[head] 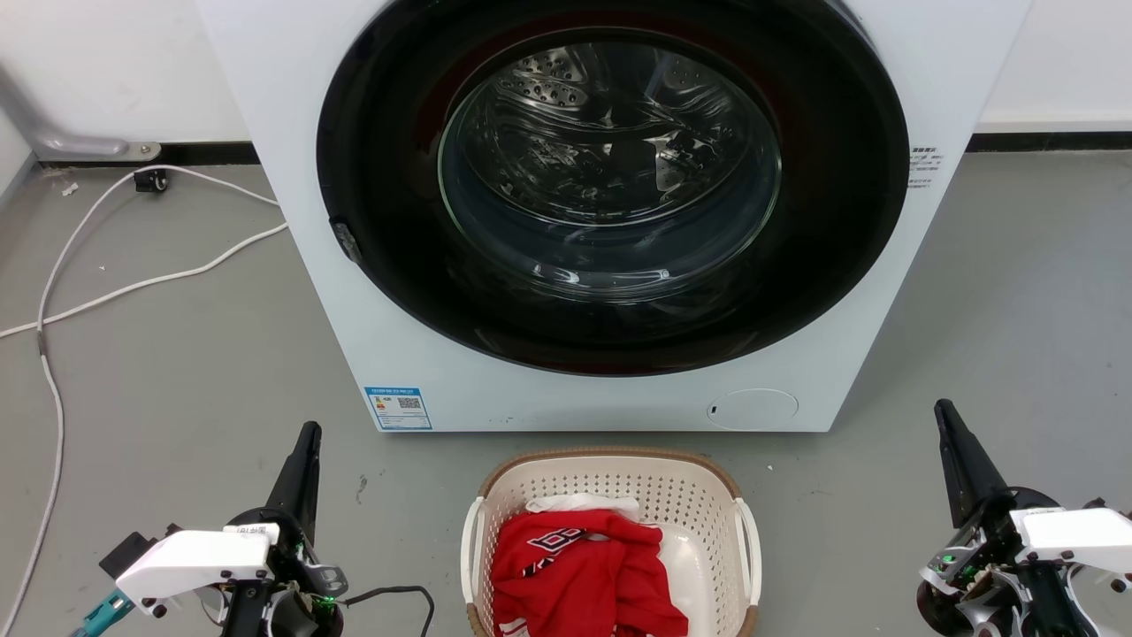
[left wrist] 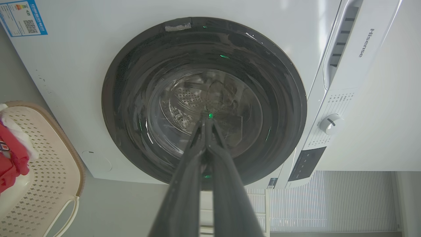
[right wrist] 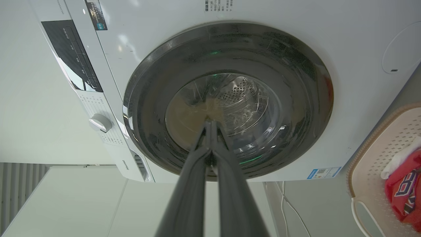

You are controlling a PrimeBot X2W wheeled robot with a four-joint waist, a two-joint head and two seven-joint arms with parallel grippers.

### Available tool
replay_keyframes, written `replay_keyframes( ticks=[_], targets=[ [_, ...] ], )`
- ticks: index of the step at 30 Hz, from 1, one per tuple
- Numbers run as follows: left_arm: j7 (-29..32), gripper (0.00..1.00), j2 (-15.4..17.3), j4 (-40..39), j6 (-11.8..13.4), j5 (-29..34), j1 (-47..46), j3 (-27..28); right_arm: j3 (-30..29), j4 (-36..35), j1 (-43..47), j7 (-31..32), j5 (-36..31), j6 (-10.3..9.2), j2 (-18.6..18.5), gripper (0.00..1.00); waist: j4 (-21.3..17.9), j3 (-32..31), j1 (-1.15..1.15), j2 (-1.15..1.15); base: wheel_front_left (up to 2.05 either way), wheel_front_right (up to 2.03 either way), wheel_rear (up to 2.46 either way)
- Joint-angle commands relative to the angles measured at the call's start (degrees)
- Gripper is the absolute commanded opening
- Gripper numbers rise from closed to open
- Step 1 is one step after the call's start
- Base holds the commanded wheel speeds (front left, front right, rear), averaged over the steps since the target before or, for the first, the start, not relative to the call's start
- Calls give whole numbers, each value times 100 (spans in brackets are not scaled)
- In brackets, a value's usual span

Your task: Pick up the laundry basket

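The cream laundry basket [head: 619, 482] with perforated walls, a brown rim and white side handles sits on the floor at the bottom centre of the head view, in front of the washing machine. Red and white clothes lie inside it. My left gripper [head: 309, 431] stands shut well to the basket's left, fingers pointing up and holding nothing. On the far right my right gripper [head: 942, 409] is shut too, also clear of the basket. The basket's wall [left wrist: 49, 158] lies at the left edge of the left wrist view and its wall [right wrist: 378, 148] at the right edge of the right wrist view.
A white front-loading washing machine [head: 309, 177] with a closed round glass door [head: 610, 168] stands right behind the basket. White cables [head: 115, 287] trail over the grey floor on the left. Bare floor lies between each gripper and the basket.
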Motion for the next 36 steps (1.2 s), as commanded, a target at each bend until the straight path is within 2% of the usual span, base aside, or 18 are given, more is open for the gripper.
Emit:
replay_keyframes(
  ticks=[1,17,18,29,36],
  targets=[
    [14,0,-4,7,-16,4,-60,16,-9,9,-72,20,-49,2,21,0,0,0,0,0,0,0,0],
    [26,0,-12,7,-17,17,-61,27,-18,10,-73,30,-49,2,26,0,0,0,0,0,0,0,0],
    [-2,100,-9,15,1,1,7,5,-6,13,8,-3,-14,1,8,100,0,0,0,0,0,0,0],
    [-267,100,-18,-19,0,58,11,-283,140,-117,83,-254,-62,1,13,100,4,0,0,0,0,0,0],
    [-453,100,-19,-164,-1,388,14,-379,256,-243,108,-452,-350,1,-8,100,9,2,0,0,0,0,0]
  ],
)
